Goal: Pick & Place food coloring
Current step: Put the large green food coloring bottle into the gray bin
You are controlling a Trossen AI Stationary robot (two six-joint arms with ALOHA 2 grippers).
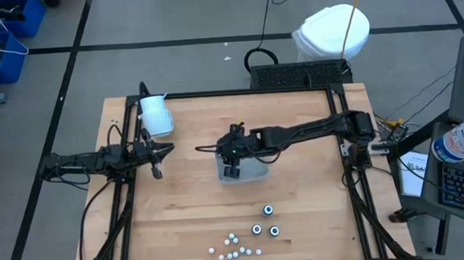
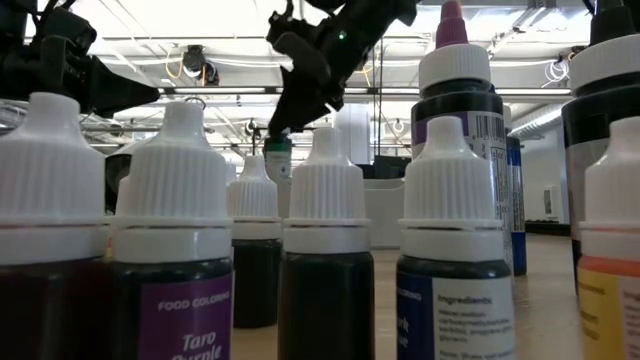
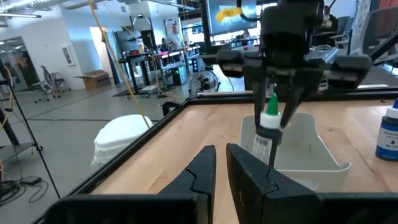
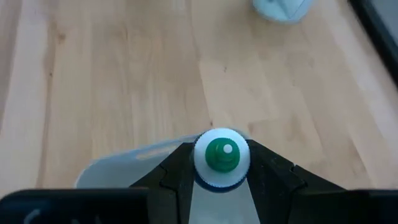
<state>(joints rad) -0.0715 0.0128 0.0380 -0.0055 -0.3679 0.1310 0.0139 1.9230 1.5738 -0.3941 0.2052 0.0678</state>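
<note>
Green-tipped bottle (image 3: pixel 268 121) held over tray (image 3: pixel 311 149).

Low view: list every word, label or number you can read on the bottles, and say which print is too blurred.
"FOOD COLORING" over "Taro", with a cut-off word beneath: purple label on the second bottle from the left.
"Ingredients:": blue label on the bottle right of centre; the lines under it are too small to read.
Barcode on the tall bottle behind: digits unreadable.
Orange label at the right edge: too blurred.
</note>
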